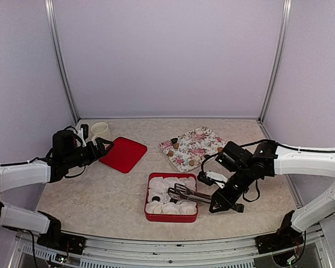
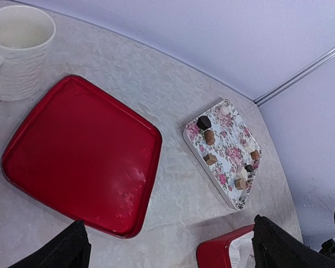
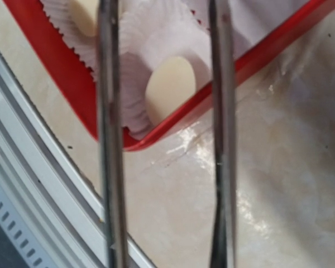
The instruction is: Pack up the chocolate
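Holding: right gripper point(image 1: 216, 200) clamped on silver metal tongs point(image 1: 184, 193) above red rectangular box point(image 1: 171, 218)
left gripper point(image 1: 104, 146): jaws wide apart, left of box
chocolate point(image 2: 210, 137): tiny brown bits, behind box

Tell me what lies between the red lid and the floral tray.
Nothing: only bare tabletop separates the red lid from the floral tray, clearest in the left wrist view.
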{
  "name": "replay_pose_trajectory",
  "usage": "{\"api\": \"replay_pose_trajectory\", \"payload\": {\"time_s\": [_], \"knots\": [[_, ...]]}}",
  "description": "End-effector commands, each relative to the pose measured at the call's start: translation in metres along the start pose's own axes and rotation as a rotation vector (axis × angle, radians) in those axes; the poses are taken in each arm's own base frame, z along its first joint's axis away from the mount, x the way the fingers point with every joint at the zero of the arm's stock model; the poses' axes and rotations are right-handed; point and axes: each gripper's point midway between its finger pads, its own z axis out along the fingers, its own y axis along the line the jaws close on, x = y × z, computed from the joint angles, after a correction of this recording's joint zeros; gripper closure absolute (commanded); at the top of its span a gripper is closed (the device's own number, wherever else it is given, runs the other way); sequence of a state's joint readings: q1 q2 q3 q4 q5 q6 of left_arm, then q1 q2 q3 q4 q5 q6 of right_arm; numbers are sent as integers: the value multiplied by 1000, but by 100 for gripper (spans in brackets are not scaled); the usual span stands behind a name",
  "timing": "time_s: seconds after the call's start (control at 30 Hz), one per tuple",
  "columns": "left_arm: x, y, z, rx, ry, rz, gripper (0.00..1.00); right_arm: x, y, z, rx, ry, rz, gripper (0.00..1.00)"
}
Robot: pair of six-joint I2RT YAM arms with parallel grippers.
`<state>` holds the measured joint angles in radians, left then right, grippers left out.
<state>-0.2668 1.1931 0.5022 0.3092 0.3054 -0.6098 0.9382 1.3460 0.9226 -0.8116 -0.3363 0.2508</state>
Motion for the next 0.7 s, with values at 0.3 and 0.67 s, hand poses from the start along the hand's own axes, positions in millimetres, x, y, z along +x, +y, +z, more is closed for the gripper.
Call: {"api": "replay_pose_trajectory", "payload": {"time_s": [0.3, 0.67], "knots": [[-28, 19, -1, -163, -69, -71, 1, -32, 6, -22, 46, -91, -60, 66], [-38, -5, -18, -62, -132, 51, 1, -134, -54, -67, 138, -418, -4, 64]]}}
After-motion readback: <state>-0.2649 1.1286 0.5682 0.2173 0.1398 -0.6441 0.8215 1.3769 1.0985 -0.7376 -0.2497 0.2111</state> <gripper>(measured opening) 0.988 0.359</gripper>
